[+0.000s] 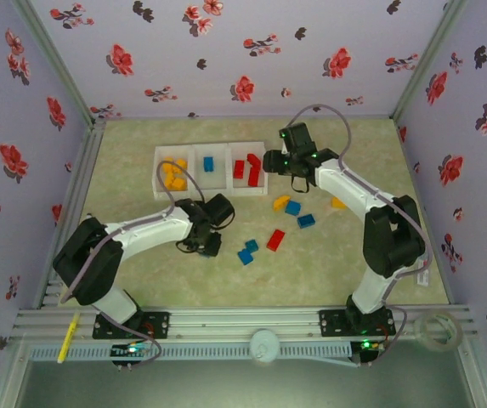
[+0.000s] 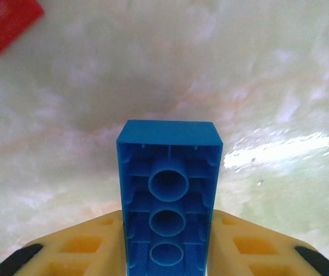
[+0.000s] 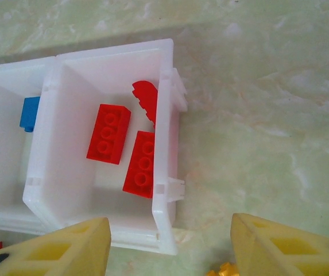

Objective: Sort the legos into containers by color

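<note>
The blue brick (image 2: 169, 172) sits clamped between the left gripper's (image 2: 170, 236) fingers, hollow underside toward the wrist camera, in front of the tray (image 1: 194, 150). It is probably bound for the tray's middle compartment, where another blue one (image 1: 209, 164) lies. To the right, three reds (image 3: 109, 133) lie in the tray's end compartment. The right gripper (image 3: 170, 244) hangs over that compartment's outer wall, jaws apart and empty. Loose bricks (image 1: 275, 240) wait in front of the tray's right end.

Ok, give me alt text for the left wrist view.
A blue brick, hollow underside facing the camera, sits gripped between the yellow fingers of the left tool. Behind it lies a pale green marbled table, with the corner of a red brick at top left.
</note>
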Robot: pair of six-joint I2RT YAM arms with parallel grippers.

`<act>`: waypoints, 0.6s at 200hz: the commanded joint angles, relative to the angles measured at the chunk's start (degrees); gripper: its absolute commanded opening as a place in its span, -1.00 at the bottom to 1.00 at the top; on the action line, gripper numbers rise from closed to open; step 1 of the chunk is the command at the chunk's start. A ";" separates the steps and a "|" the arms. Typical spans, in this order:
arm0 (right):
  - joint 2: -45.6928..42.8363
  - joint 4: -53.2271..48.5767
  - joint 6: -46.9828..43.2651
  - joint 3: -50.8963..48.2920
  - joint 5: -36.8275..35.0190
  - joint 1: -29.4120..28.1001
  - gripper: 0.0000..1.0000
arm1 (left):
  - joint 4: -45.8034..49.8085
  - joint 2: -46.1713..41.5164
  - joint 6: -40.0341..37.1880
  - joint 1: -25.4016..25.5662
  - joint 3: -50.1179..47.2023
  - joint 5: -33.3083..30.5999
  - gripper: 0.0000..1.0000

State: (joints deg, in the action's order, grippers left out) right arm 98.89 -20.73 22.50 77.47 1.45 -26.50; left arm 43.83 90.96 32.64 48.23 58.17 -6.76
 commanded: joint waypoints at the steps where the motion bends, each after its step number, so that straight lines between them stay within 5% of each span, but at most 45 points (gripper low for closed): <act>1: -3.40 0.34 -0.79 -1.56 -1.97 0.40 0.15 | 2.16 -0.53 -0.93 -2.20 3.47 -3.06 -0.29; 120: -10.74 -1.10 -1.65 -7.06 -3.74 0.88 0.17 | 2.75 12.56 -10.80 -15.77 29.21 -5.46 -0.25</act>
State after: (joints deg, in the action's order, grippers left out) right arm 90.85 -20.99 22.00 71.75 -1.13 -26.26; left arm 45.32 100.33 24.91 34.13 82.94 -10.79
